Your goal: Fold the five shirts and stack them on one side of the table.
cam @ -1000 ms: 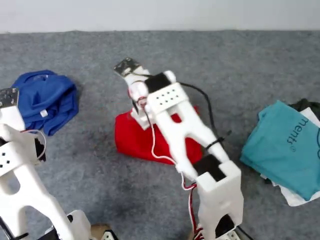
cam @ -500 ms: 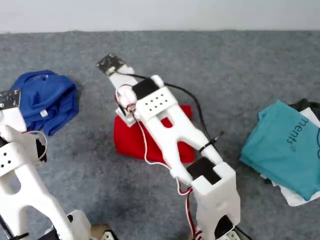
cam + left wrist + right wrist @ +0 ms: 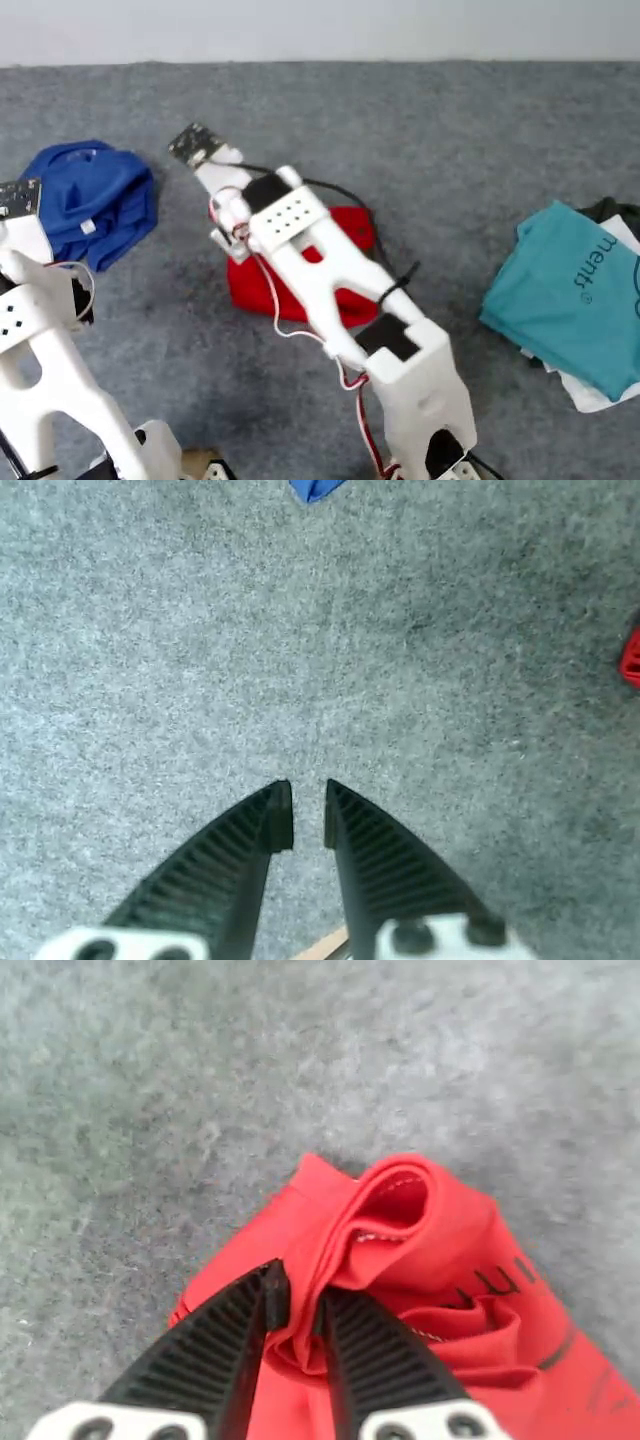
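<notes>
The right tool (image 3: 297, 1305) is clenching a raised fold of the crumpled red cotton shirt (image 3: 440, 1250), which is lying mid-way across the grey felt surface (image 3: 480, 150). The left tool (image 3: 308, 815) is hovering over bare felt, nearly clenched and empty. A bunched blue shirt (image 3: 95, 200) is sitting at one side, and a folded teal shirt (image 3: 565, 295) is topping a pile at the other.

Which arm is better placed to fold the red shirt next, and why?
Right. The right gripper is closed on a fold of the red shirt; the left gripper hangs slightly open over the bare grey table, apart from it.
</notes>
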Action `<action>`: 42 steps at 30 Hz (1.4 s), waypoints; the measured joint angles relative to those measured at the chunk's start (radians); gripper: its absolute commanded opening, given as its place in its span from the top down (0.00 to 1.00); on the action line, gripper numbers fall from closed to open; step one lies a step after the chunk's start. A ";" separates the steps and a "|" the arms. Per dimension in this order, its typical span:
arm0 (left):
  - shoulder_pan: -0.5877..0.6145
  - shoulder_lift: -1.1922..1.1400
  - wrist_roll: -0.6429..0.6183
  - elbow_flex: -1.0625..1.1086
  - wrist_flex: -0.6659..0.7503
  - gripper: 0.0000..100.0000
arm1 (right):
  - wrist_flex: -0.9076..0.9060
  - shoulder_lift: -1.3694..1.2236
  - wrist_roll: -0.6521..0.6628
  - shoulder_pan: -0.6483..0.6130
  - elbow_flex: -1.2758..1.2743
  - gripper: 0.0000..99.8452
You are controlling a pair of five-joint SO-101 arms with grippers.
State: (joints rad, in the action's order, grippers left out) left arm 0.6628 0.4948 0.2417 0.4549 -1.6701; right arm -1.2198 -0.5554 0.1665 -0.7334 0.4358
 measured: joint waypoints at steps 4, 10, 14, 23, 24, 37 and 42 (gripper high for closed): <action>0.000 0.000 0.000 0.000 0.000 0.93 | 0.000 -0.017 0.000 -0.017 0.000 0.84; 0.000 0.000 0.000 0.000 0.000 0.93 | -0.011 0.017 0.000 -0.021 0.000 0.80; 0.000 0.000 0.000 0.000 0.000 0.93 | -0.011 0.072 0.000 0.012 0.000 0.80; 0.000 0.000 0.000 0.000 0.000 0.93 | -0.149 0.080 0.000 0.172 0.000 0.80; 0.000 0.000 0.000 0.000 0.000 0.93 | -0.176 0.080 0.000 0.181 0.000 0.80; 0.000 0.000 0.000 0.000 0.000 0.93 | -0.226 0.014 0.000 0.193 0.000 0.85; 0.000 0.000 0.000 0.000 0.000 0.93 | -0.170 -0.041 0.018 0.199 0.000 0.90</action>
State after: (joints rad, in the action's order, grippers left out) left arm 0.6628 0.4948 0.2417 0.4549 -1.6701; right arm -1.3901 -0.5969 0.1849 -0.5340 0.4358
